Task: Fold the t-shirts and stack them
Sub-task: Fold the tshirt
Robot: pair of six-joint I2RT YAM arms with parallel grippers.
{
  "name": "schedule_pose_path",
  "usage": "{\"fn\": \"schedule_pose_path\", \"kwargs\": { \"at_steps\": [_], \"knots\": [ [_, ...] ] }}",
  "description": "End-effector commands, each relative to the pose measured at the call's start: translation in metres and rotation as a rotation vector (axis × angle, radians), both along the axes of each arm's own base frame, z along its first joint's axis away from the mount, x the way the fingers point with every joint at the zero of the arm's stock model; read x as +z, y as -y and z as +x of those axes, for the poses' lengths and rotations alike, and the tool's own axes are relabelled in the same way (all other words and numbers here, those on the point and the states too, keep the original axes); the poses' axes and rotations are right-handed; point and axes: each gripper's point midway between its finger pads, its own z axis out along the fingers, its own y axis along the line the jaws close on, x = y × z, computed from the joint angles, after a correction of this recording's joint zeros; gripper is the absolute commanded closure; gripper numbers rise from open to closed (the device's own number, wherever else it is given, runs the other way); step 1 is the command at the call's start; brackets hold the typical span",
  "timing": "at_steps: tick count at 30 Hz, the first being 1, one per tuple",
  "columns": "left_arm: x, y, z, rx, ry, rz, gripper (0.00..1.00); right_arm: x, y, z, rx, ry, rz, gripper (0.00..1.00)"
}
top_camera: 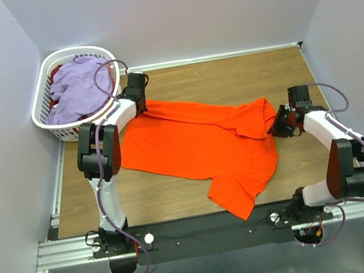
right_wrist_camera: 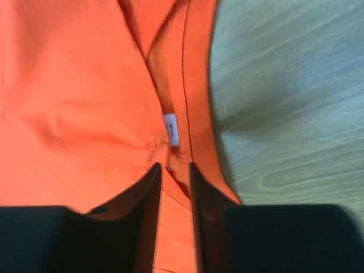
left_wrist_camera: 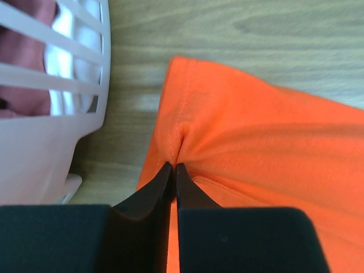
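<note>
The orange t-shirt (top_camera: 197,144) lies spread out and rumpled across the wooden table, one sleeve pointing toward the near edge. My left gripper (top_camera: 139,100) is at its far left corner beside the basket. In the left wrist view that gripper (left_wrist_camera: 173,166) has its jaws almost touching, pinching a puckered fold of orange t-shirt (left_wrist_camera: 256,142). My right gripper (top_camera: 278,123) is low at the shirt's right edge. In the right wrist view this gripper (right_wrist_camera: 173,166) is open, with orange t-shirt (right_wrist_camera: 74,85) lying flat between the jaws just below the white neck label (right_wrist_camera: 170,129). A lavender t-shirt (top_camera: 80,87) lies in the basket.
The white slotted laundry basket (top_camera: 42,106) stands at the far left corner, close to my left gripper; its wall (left_wrist_camera: 85,57) fills the left of the left wrist view. A dark red garment (top_camera: 58,73) lies under the lavender one. Walls enclose the table on three sides.
</note>
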Motion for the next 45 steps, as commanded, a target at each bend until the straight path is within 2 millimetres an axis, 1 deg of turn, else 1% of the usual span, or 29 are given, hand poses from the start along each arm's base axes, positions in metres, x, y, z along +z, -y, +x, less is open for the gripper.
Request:
{"fn": "schedule_pose_path", "kwargs": {
  "at_steps": [1, 4, 5, 6, 7, 9, 10, 11, 12, 14, 16, 18, 19, 24, 26, 28, 29, 30, 31, 33, 34, 35, 37, 39, 40, 41, 43, 44, 45],
  "knots": [
    [0.005, -0.012, -0.003, 0.075, 0.017, 0.019, 0.79, 0.012, -0.006, -0.005, 0.014, 0.037, 0.027, 0.62],
    [0.018, -0.011, -0.001, 0.072, 0.042, 0.010, 0.70, 0.027, 0.000, 0.008, -0.003, 0.089, 0.001, 0.59],
    [0.023, -0.011, 0.000, 0.072, 0.051, 0.007, 0.69, 0.027, 0.002, 0.009, -0.013, 0.090, -0.009, 0.58],
    [0.028, -0.008, 0.001, 0.063, 0.060, -0.005, 0.64, 0.035, 0.005, 0.018, -0.021, 0.119, -0.019, 0.57],
    [0.032, -0.006, 0.001, 0.058, 0.068, -0.015, 0.63, 0.036, 0.006, 0.022, -0.035, 0.124, -0.021, 0.57],
    [0.045, 0.002, 0.001, 0.039, 0.091, -0.037, 0.47, 0.041, 0.009, 0.038, -0.053, 0.163, -0.021, 0.57],
    [0.050, 0.004, 0.001, 0.031, 0.098, -0.044, 0.46, 0.041, 0.011, 0.042, -0.069, 0.173, -0.024, 0.57],
    [0.058, 0.012, -0.001, 0.016, 0.111, -0.055, 0.37, 0.044, 0.014, 0.051, -0.082, 0.204, -0.028, 0.57],
    [0.062, 0.014, -0.002, 0.013, 0.120, -0.058, 0.34, 0.040, 0.016, 0.056, -0.095, 0.202, -0.029, 0.57],
    [0.073, 0.021, -0.006, -0.005, 0.134, -0.071, 0.34, 0.036, 0.020, 0.063, -0.127, 0.211, -0.013, 0.60],
    [0.077, 0.028, -0.009, -0.019, 0.142, -0.081, 0.34, 0.030, 0.023, 0.076, -0.139, 0.233, -0.001, 0.64],
    [0.077, 0.030, -0.008, -0.029, 0.144, -0.082, 0.37, 0.023, 0.023, 0.080, -0.150, 0.227, 0.013, 0.68],
    [0.069, 0.030, -0.007, -0.032, 0.129, -0.074, 0.41, 0.012, 0.024, 0.081, -0.161, 0.202, 0.029, 0.72],
    [0.046, 0.035, -0.017, -0.050, 0.059, -0.091, 0.43, -0.018, 0.024, 0.089, -0.180, 0.178, 0.078, 0.80],
    [0.046, 0.034, -0.025, -0.049, 0.065, -0.104, 0.43, -0.032, 0.025, 0.093, -0.174, 0.159, 0.084, 0.81],
    [0.051, 0.032, -0.030, -0.047, 0.078, -0.107, 0.43, -0.042, 0.034, 0.095, -0.190, 0.141, 0.078, 0.82],
    [0.062, 0.030, -0.033, -0.044, 0.099, -0.110, 0.43, -0.046, 0.038, 0.096, -0.197, 0.136, 0.077, 0.82],
    [0.062, 0.028, -0.038, -0.040, 0.099, -0.107, 0.42, -0.055, 0.044, 0.098, -0.209, 0.118, 0.073, 0.82],
    [0.075, 0.027, -0.041, -0.040, 0.129, -0.115, 0.42, -0.059, 0.056, 0.100, -0.223, 0.115, 0.044, 0.82],
    [0.078, 0.023, -0.049, -0.036, 0.136, -0.115, 0.42, -0.065, 0.069, 0.104, -0.241, 0.105, 0.017, 0.82],
    [0.091, 0.023, -0.051, -0.036, 0.169, -0.131, 0.42, -0.068, 0.084, 0.110, -0.263, 0.105, -0.001, 0.82],
    [0.088, 0.022, -0.057, -0.038, 0.164, -0.134, 0.42, -0.071, 0.090, 0.113, -0.272, 0.101, -0.006, 0.81],
    [0.094, 0.022, -0.060, -0.035, 0.193, -0.156, 0.42, -0.070, 0.101, 0.132, -0.263, 0.124, -0.006, 0.79],
    [0.096, 0.025, -0.063, -0.049, 0.213, -0.180, 0.41, -0.062, 0.102, 0.146, -0.234, 0.152, 0.004, 0.77],
    [0.095, 0.026, -0.063, -0.048, 0.210, -0.184, 0.41, -0.056, 0.099, 0.152, -0.210, 0.169, 0.015, 0.76],
    [0.088, 0.027, -0.062, -0.055, 0.192, -0.184, 0.40, -0.040, 0.093, 0.159, -0.179, 0.211, 0.048, 0.73],
    [0.083, 0.029, -0.061, -0.058, 0.167, -0.183, 0.40, -0.022, 0.086, 0.161, -0.165, 0.248, 0.081, 0.69],
    [0.076, 0.030, -0.060, -0.057, 0.151, -0.183, 0.40, -0.007, 0.083, 0.161, -0.156, 0.278, 0.093, 0.67],
    [0.077, 0.033, -0.058, -0.064, 0.150, -0.191, 0.40, -0.005, 0.081, 0.156, -0.155, 0.277, 0.093, 0.67]
  ]
}}
